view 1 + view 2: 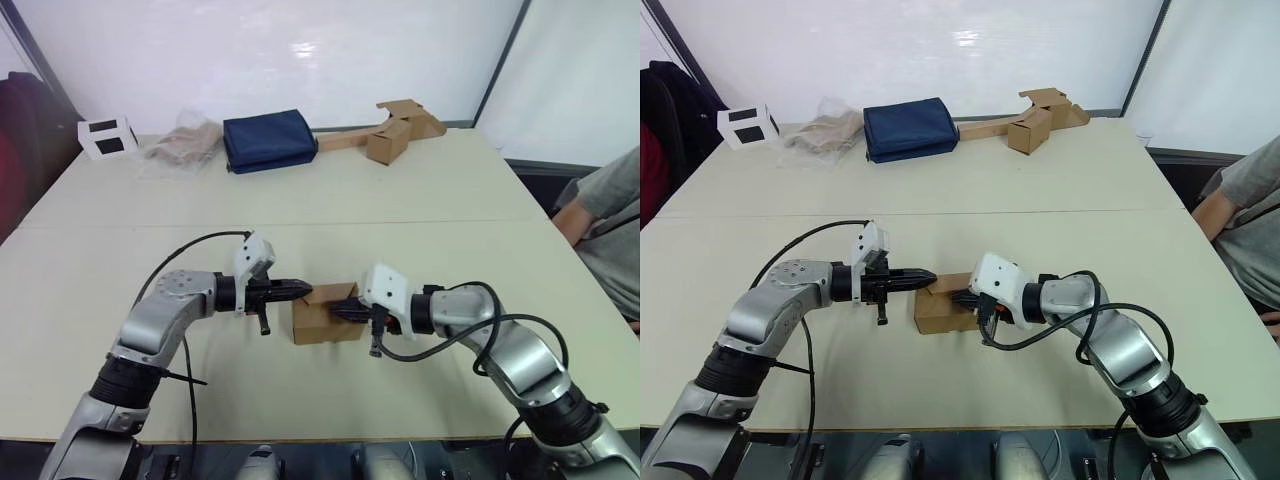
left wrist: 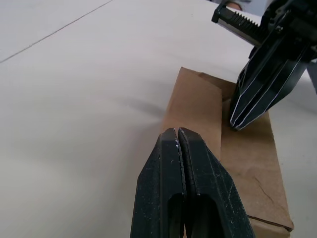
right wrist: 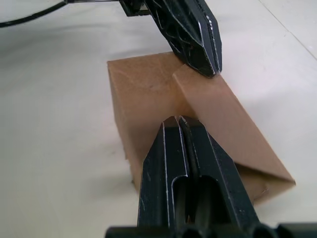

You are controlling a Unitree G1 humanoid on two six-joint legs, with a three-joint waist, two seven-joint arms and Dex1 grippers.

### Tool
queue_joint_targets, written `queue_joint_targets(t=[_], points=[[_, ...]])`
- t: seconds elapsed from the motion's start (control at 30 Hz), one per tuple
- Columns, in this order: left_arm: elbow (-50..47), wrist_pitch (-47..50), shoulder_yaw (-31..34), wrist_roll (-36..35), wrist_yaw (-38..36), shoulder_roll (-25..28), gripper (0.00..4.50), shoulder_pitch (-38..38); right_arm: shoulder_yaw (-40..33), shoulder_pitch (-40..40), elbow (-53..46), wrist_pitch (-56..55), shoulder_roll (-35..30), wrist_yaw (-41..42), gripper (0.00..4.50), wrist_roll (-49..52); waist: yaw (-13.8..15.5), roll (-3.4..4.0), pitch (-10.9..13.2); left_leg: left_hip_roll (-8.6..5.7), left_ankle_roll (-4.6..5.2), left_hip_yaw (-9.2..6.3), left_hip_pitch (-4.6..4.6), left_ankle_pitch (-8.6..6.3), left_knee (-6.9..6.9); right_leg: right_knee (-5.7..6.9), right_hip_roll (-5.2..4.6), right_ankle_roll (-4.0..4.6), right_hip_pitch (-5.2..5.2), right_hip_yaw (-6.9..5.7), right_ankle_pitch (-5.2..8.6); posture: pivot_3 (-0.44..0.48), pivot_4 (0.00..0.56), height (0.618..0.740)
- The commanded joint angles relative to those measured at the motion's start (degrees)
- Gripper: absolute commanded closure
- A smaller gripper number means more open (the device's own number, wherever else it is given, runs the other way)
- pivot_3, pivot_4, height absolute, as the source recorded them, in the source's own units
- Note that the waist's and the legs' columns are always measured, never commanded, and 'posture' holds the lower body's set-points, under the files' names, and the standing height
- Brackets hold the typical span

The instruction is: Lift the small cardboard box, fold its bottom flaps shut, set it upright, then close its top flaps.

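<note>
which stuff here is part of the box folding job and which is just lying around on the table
Part of the job:
- small cardboard box, near the table's front edge
- left gripper, shut, tip at the box's top
- right gripper, shut, tip on the top flaps

Lying about, at the far edge:
- white box with black squares
- crumpled plastic bag
- navy cloth bundle
- brown cardboard strip
</note>
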State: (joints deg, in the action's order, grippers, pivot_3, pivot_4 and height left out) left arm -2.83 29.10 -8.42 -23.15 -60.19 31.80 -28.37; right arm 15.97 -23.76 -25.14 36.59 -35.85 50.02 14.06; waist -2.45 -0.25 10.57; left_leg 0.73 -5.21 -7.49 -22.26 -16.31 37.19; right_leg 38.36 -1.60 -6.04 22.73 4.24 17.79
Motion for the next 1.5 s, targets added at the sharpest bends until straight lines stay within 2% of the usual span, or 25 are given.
queue_joint_targets(t=[0.03, 0.17, 0.23, 0.3, 0.57, 1.1, 1.4, 1.5], points=[[0.26, -2.01, -1.63, 2.41, -0.89, 0.96, 4.47, -0.12, -3.60, -0.71, -2.32, 1.70, 0.50, -0.26, 4.50, 3.34, -0.02, 0.00, 0.00, 0.00, 0.00, 0.00, 0.00, 0.00, 0.00, 0.00, 0.00, 0.00, 0.00, 0.00, 0.00, 0.000, 0.150, 0.740], [-0.74, -1.91, -0.92, 1.44, -1.22, 0.64, 4.47, -0.35, -6.12, -1.25, -2.01, 3.26, 1.59, -1.40, 4.50, 5.75, -0.02, 0.00, 0.00, 0.00, 0.00, 0.00, 0.00, 0.00, -0.01, 0.00, 0.00, 0.00, 0.00, 0.00, 0.00, 0.000, 0.150, 0.740], [-2.16, 2.30, 1.65, -2.70, 0.24, -0.82, 4.47, -1.98, -7.30, -1.71, -1.26, 3.44, 2.22, -2.30, 4.50, 6.46, 0.04, 0.00, 0.00, 0.00, 0.00, 0.00, 0.00, 0.00, -0.01, 0.00, 0.00, 0.00, 0.00, 0.00, 0.00, 0.000, 0.150, 0.740], [-3.54, 3.73, 1.87, -3.46, 0.35, -0.83, 4.47, -2.65, -7.94, -2.29, -0.32, 3.28, 2.74, -3.14, 4.50, 6.67, -0.01, -0.01, 0.01, 0.00, 0.00, 0.00, -0.01, 0.00, 0.00, 0.00, 0.00, 0.00, 0.00, 0.00, 0.00, 0.000, 0.150, 0.740], [-7.29, 6.53, 1.50, -4.51, 1.67, -0.92, 4.47, -2.72, -5.57, -3.11, 2.72, 0.65, 2.96, -4.49, 4.50, 3.65, -0.09, 0.00, 0.01, 0.00, 0.00, 0.00, -0.02, 0.00, -0.02, 0.00, 0.01, 0.00, 0.03, 0.00, 0.00, 0.000, 0.150, 0.740], [-5.58, 1.71, -4.36, 3.08, 2.05, 0.59, 4.47, 1.80, 1.35, -2.35, 4.96, -3.08, 2.09, -2.35, 4.50, -1.74, -0.07, 0.00, 0.01, 0.00, 0.00, 0.01, -0.02, 0.00, -0.01, 0.00, 0.01, 0.00, 0.03, 0.01, 0.00, 0.000, 0.150, 0.740], [-6.11, 1.70, -3.89, 2.92, 2.44, 0.18, 4.47, 2.23, 1.80, -2.19, 6.51, -4.42, 1.96, -1.66, 4.50, -3.57, -0.08, 0.00, 0.01, 0.00, 0.00, 0.00, 0.00, 0.00, -0.01, 0.00, 0.01, 0.00, 0.01, 0.01, 0.00, 0.000, 0.150, 0.740], [-6.44, 3.05, -1.73, 0.76, 3.32, -0.57, 4.47, 2.30, 1.15, -2.13, 6.66, -4.64, 2.17, -1.72, 4.50, -3.25, -0.07, 0.00, 0.00, 0.00, 0.00, 0.00, 0.00, 0.00, -0.01, 0.00, 0.01, 0.00, 0.01, 0.01, 0.00, 0.000, 0.150, 0.740]])
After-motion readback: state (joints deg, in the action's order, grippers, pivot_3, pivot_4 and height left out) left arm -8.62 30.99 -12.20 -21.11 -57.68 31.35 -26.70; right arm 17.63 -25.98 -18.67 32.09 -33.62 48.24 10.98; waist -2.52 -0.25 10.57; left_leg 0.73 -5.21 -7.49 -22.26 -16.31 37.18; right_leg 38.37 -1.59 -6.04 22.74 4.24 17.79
